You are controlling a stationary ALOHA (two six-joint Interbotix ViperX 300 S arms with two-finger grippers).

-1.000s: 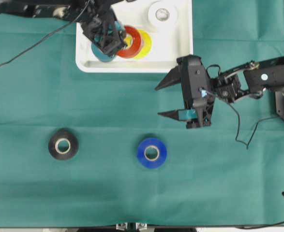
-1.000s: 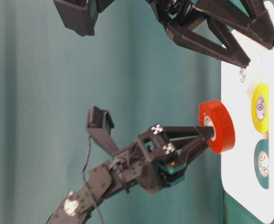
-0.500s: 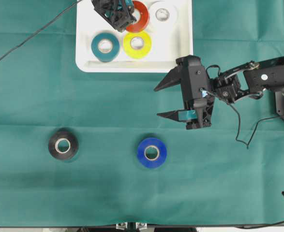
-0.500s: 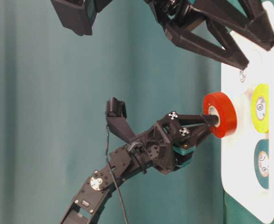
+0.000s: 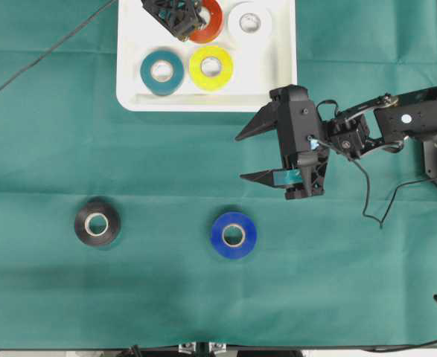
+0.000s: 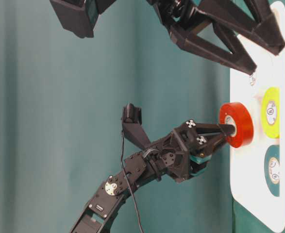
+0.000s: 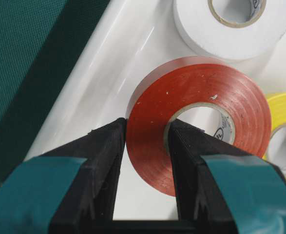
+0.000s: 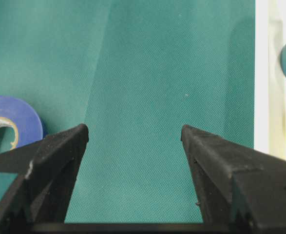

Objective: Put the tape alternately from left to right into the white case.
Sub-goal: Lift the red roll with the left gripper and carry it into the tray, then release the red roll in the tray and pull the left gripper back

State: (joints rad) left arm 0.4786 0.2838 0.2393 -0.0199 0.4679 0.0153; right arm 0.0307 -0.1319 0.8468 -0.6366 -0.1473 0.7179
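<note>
Left gripper [image 7: 145,141] jaws clamp the red-orange roll [image 7: 201,122] through its core, low over the white case [image 5: 278,74], at 9 o'clock of the white roll [image 5: 249,21]. Lower flat before releasing (avoid tilt). Right gripper [image 5: 246,155] jaws spread, empty.

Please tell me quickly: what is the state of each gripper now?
Left gripper: shut on the red tape, over the case.
Right gripper: open, holding nothing.
</note>
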